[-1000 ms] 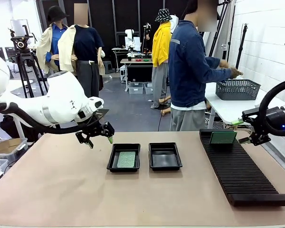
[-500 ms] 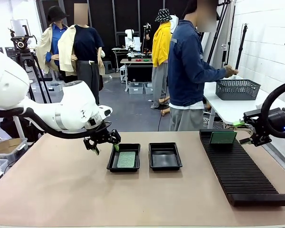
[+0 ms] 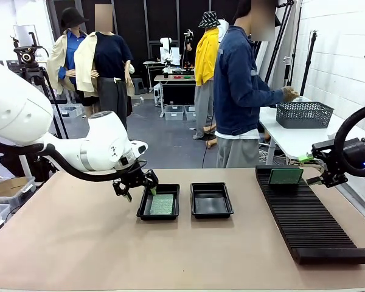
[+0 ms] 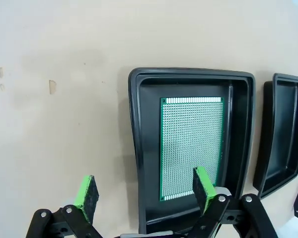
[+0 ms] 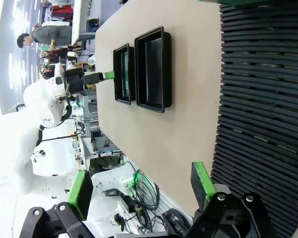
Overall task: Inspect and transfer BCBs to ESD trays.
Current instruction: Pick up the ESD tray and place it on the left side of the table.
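One BCB point(image 3: 162, 204) lies flat in the left of two ESD trays point(image 3: 142, 208). The right tray point(image 3: 212, 213) holds nothing. My left gripper point(image 3: 137, 187) hangs open just above the left tray's left rim. In the left wrist view its fingers point(image 4: 87, 194) straddle that rim point(image 4: 137, 148), with the green board point(image 4: 191, 144) beside the right pad. A second BCB point(image 3: 286, 176) stands upright at the far end of the slotted rack point(image 3: 307, 222). My right gripper point(image 3: 310, 170) is open just right of that board, holding nothing.
A person in a blue jacket point(image 3: 240, 91) stands across the table, turned toward a dark mesh basket point(image 3: 304, 114) on a white side table. The right wrist view looks along the rack point(image 5: 263, 99) toward both trays point(image 5: 151, 69). Bare tabletop point(image 3: 170, 255) lies in front.
My left arm has swung right and down, bringing its open gripper to the left tray's rim. The right arm has stayed put. The person's hand is still at the basket.
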